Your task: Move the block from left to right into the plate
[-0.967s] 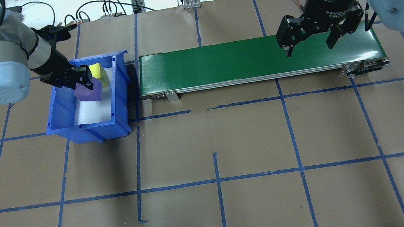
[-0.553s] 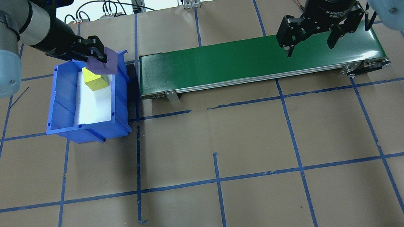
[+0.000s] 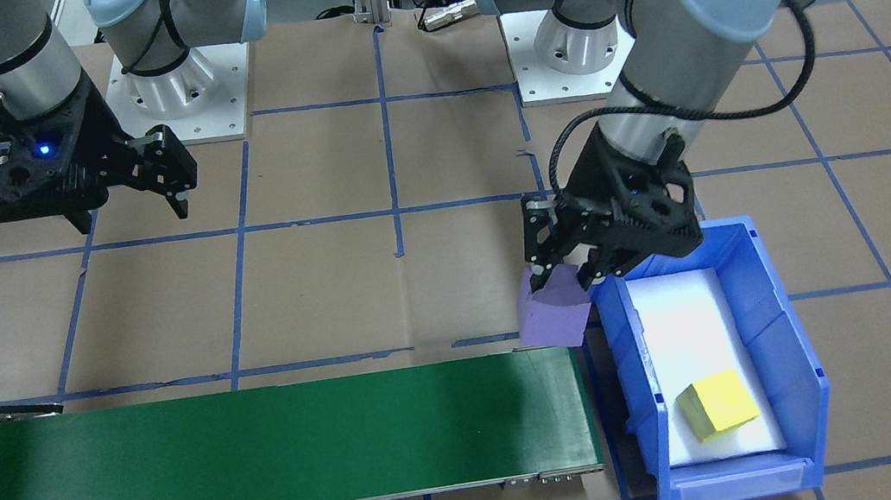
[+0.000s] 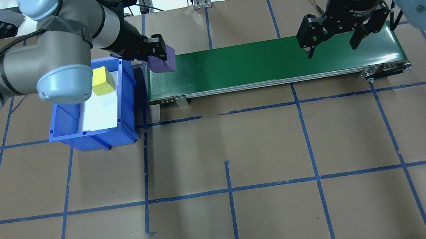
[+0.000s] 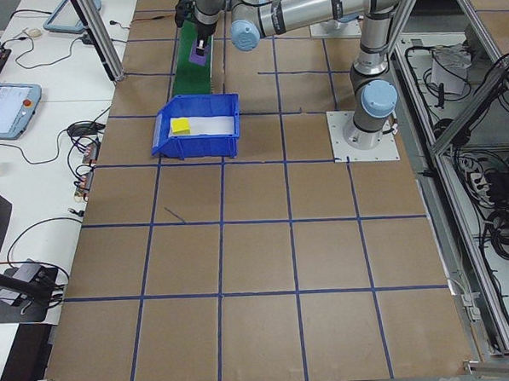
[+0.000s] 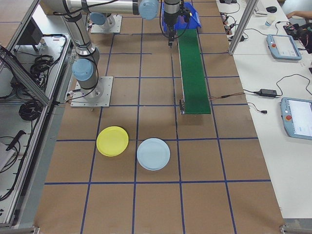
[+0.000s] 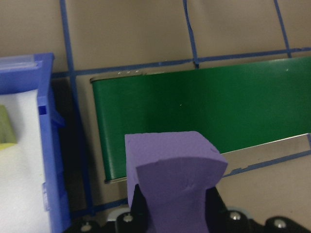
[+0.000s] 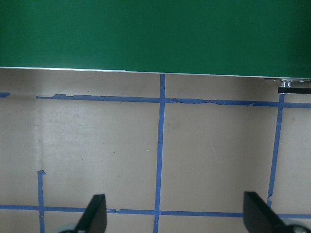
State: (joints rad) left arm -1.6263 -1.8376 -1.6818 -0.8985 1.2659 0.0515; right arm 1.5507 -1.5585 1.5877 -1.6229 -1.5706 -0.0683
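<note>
The left tool clamps the purple block above the near end of the green conveyor belt, its fingers mostly hidden behind the block in the wrist view (only dark slivers show). The right tool hangs spread and empty over the tabletop beside the belt. The yellow plate lies well apart on the brown, blue-taped tabletop, cut off at the front view's edge; a yellow block sits in the blue bin.
</note>
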